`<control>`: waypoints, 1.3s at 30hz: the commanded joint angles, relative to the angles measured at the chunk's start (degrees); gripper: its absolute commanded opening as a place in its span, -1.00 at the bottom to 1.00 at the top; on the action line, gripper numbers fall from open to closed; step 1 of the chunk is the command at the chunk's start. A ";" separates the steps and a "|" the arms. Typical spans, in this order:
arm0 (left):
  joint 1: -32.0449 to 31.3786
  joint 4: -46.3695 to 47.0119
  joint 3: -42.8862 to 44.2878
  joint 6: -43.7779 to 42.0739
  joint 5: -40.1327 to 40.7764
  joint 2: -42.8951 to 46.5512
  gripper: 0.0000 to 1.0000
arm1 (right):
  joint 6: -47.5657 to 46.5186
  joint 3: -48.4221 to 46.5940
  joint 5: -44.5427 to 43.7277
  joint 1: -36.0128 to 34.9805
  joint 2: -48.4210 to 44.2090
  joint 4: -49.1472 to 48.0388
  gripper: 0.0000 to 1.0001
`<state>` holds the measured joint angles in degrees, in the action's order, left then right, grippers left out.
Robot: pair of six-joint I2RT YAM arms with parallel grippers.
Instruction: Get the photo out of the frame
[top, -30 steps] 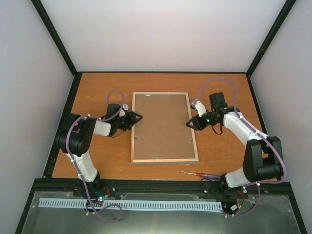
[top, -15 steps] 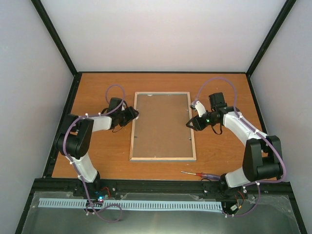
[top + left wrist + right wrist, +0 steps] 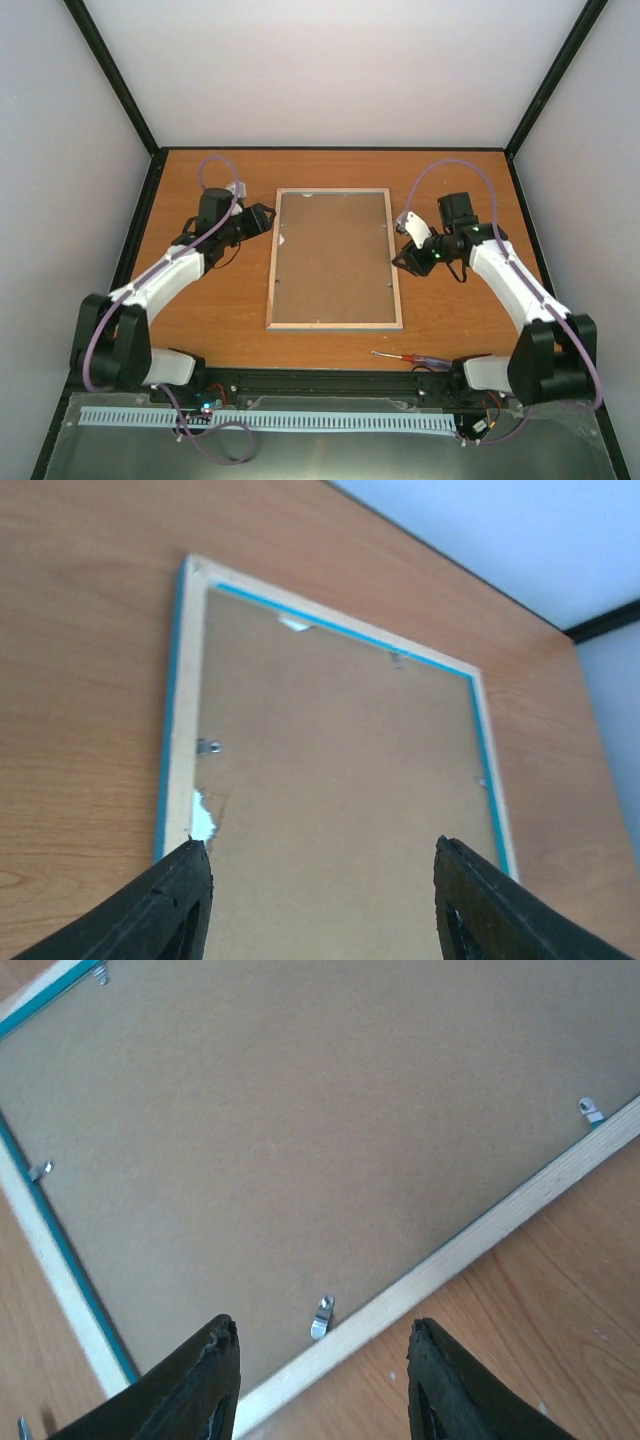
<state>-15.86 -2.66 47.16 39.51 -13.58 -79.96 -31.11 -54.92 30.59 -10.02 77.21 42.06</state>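
The frame [image 3: 272,262] lies face down in the middle of the table, pale wood rim up, with the brown backing board [image 3: 333,255] filling it. The photo is hidden under that board. My left gripper [image 3: 267,217] hovers at the frame's far left edge, open and empty. In the left wrist view the gripper [image 3: 320,900] spans the board [image 3: 340,770], and a torn white spot [image 3: 203,815] shows by the rim [image 3: 185,700]. My right gripper [image 3: 402,260] is just off the frame's right edge, open. In the right wrist view the gripper [image 3: 325,1380] straddles a metal tab [image 3: 321,1317] by the rim [image 3: 500,1215].
A red-handled screwdriver [image 3: 405,357] lies near the table's front edge, right of centre. More small metal tabs [image 3: 590,1110] sit along the frame's inner edge. Black rails border the table, with grey walls behind and on both sides.
The left arm has swung out to the left and stretched, its gripper moving up along the frame's left edge and opening wider. The frame turned slightly clockwise. The right gripper backed a little to the right.
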 commanded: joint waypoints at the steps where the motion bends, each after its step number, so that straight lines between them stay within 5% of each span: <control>1: -0.40 -9.53 2.54 -12.08 -5.02 6.64 0.22 | -14.44 -0.32 -3.23 0.21 -7.29 11.23 -0.09; 5: -0.41 -13.90 3.08 -18.67 -6.60 11.74 0.27 | -26.95 2.70 -4.84 -1.40 -11.19 22.11 -0.09; 10: -0.40 -12.91 -0.52 -23.70 -0.52 15.58 0.36 | -30.44 10.15 -13.61 -8.29 -14.08 25.29 -0.14; 39: -0.40 -13.47 -3.72 -26.23 11.63 22.19 0.39 | -15.66 16.34 -23.56 -43.87 0.88 15.86 -0.21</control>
<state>-15.92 -16.60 43.18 14.39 -3.16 -58.06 -50.13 -39.20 9.58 -50.92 75.79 61.39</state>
